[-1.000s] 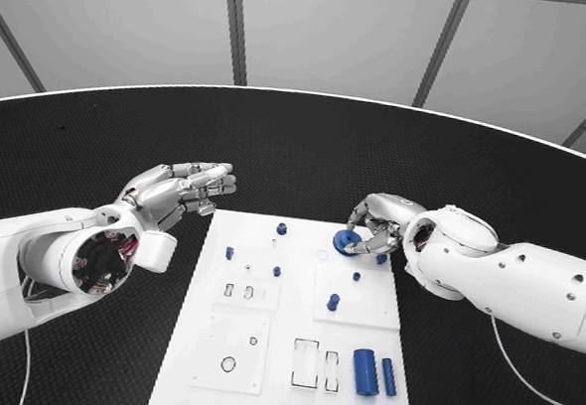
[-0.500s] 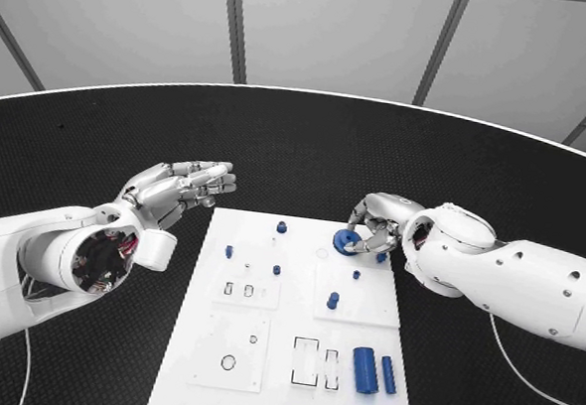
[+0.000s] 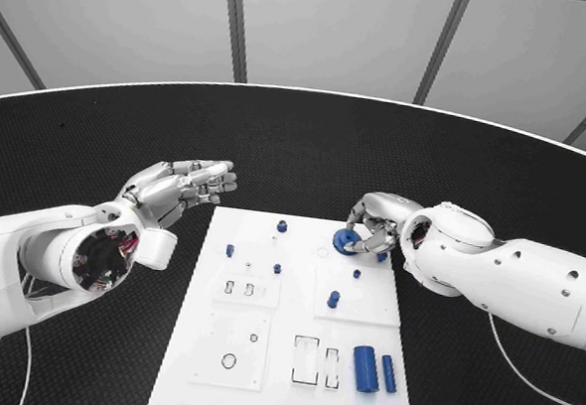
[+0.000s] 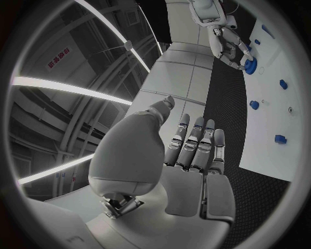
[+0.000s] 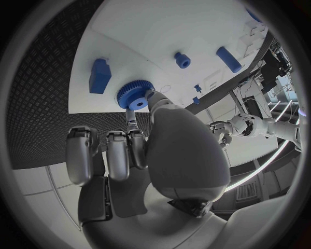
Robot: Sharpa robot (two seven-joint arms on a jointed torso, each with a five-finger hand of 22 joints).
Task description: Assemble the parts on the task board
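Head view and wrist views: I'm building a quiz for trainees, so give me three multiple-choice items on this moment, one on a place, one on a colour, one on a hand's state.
1. Where is the gear?
A. at the board's far right part, at the right hand
B. on the black table left of the board
C. in the left hand

2. What colour are the two cylinders at the board's near right?
A. red
B. blue
C. green

3. What is the left hand doing?
A. gripping a cylinder
B. pressing on the board
C. holding nothing, fingers apart, left of the board

Answers:
1 A: the right hand's fingertips are on the gear over the board.
2 B: both match the other blue parts.
3 C: the left wrist view shows its fingers extended and bare.
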